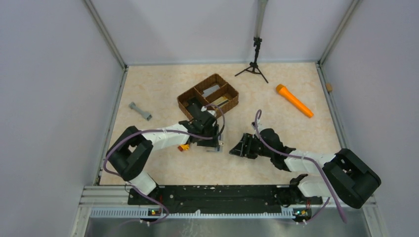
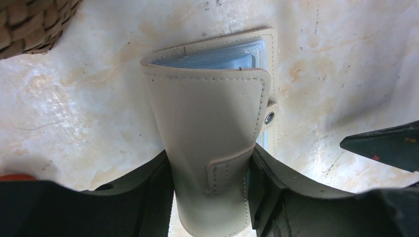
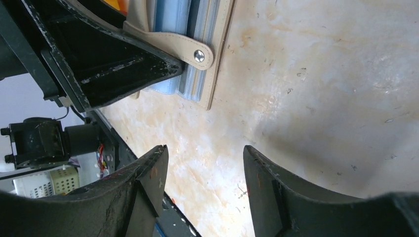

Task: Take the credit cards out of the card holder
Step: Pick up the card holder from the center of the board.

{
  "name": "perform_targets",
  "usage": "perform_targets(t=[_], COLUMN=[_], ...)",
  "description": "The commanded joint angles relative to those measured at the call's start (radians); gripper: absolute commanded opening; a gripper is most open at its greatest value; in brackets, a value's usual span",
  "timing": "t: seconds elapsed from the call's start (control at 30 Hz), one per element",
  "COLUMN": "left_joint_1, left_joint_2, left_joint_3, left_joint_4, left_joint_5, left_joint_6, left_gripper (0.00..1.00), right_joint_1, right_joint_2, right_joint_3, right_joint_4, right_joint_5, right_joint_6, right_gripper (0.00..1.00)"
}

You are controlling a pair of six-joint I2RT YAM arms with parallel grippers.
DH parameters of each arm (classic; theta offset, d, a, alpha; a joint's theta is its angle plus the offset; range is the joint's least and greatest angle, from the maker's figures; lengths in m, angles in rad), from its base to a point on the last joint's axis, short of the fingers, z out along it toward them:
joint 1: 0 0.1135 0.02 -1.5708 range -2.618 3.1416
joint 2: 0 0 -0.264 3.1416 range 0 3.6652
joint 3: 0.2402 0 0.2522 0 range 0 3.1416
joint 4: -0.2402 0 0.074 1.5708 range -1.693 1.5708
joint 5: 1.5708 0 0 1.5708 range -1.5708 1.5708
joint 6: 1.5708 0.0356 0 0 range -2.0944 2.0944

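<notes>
Card holder (image 2: 212, 128) of cream-beige, stitched leather-look material, pinched across its curved upper flap by the matte black fingers (image 2: 143, 197) of the left gripper (image 2: 210, 165), low on the mottled, marble-patterned table (image 1: 207, 168). Lower flap flat on the tabletop. Short strap with a round metal stud at one edge. Stack of glossy pale blue plastic sleeves fanned in the open mouth.

From left in the overhead view: grey dumbbell-shaped piece (image 1: 140, 111); brown woven wicker tray (image 1: 207, 97) with dividers, just behind the holder; thin tan slip (image 1: 220, 101) in one compartment, possibly one of the credit cards, too small to say. Then the left gripper clamped on the holder. Right gripper (image 3: 203, 153) just beside it, jaws parted and empty, tips toward the holder but apart from it. Black tripod (image 1: 255, 64) at the back; smooth orange cylinder (image 1: 294, 100) far right.
</notes>
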Motion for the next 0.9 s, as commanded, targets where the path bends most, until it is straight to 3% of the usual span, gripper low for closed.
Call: perform_targets(t=[0.0, 0.13, 0.27, 0.5, 0.57, 0.7, 0.87], left_joint_1=[0.036, 0.07, 0.081, 0.13, 0.148, 0.176, 0.192], left_joint_2=[0.024, 0.009, -0.002, -0.132, -0.17, -0.24, -0.323], left_joint_3=[-0.136, -0.172, -0.193, -0.308, -0.339, -0.407, -0.489], left_joint_4=[-0.003, 0.047, 0.066, 0.265, 0.323, 0.486, 0.658], left_joint_5=[0.141, 0.199, 0.211, 0.35, 0.386, 0.475, 0.526], left_joint_6=[0.001, 0.002, -0.001, -0.053, -0.076, -0.131, -0.191], left_gripper=[0.14, 0.02, 0.0, 0.0, 0.0, 0.0, 0.0], right_joint_1=[0.007, 0.007, 0.007, 0.006, 0.003, -0.018, -0.041], right_joint_2=[-0.025, -0.027, -0.023, 0.003, 0.003, 0.015, 0.067], right_joint_3=[0.002, 0.0, 0.005, 0.017, 0.018, -0.012, -0.069], right_joint_4=[0.013, 0.014, 0.01, 0.01, 0.007, 0.09, 0.323], right_joint_5=[0.014, 0.013, 0.015, 0.019, 0.025, -0.011, -0.117], right_joint_6=[-0.002, -0.002, -0.006, 0.01, 0.022, 0.066, 0.154], right_gripper=[0.59, 0.59, 0.61, 0.87, 0.9, 0.89, 0.86])
